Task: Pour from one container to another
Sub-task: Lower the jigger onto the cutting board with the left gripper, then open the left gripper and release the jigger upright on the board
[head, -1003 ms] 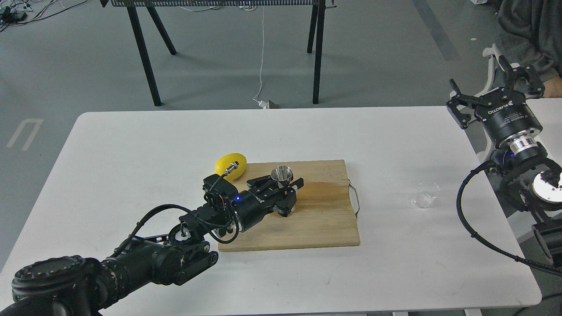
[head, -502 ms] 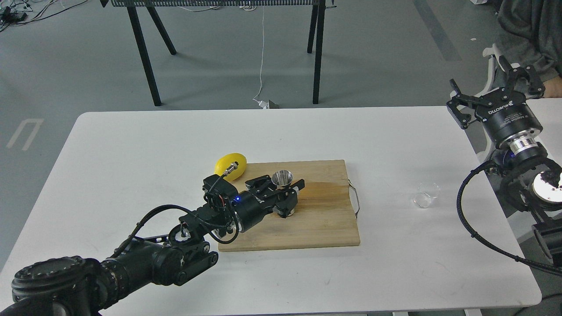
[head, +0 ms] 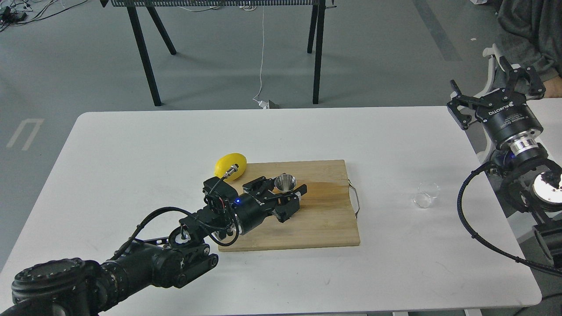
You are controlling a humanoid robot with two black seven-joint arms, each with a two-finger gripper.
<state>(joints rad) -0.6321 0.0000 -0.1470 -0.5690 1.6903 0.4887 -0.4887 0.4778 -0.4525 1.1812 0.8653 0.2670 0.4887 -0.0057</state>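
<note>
The steel jigger [head: 285, 181] sits between the fingers of my left gripper [head: 283, 190] over the wooden cutting board [head: 325, 219], its open cone facing up. The fingers stand apart around it, so the gripper is open, and the jigger's lower cone is hidden behind them. Off the board to the right, the small clear glass cup [head: 426, 195] stands alone on the white table [head: 131, 145]. My right gripper [head: 494, 90] hangs open at the table's right edge, well above and behind the cup.
A yellow lemon [head: 230, 165] lies against the board's back left corner, just behind my left wrist. The board has a wire handle [head: 354, 197] on its right side. A person sits at the far right. Black table legs stand beyond the table.
My left gripper has opened wider around the jigger, and the jigger has shifted slightly right and nearer; its base no longer shows on the board. The right arm and the glass cup have barely moved.
</note>
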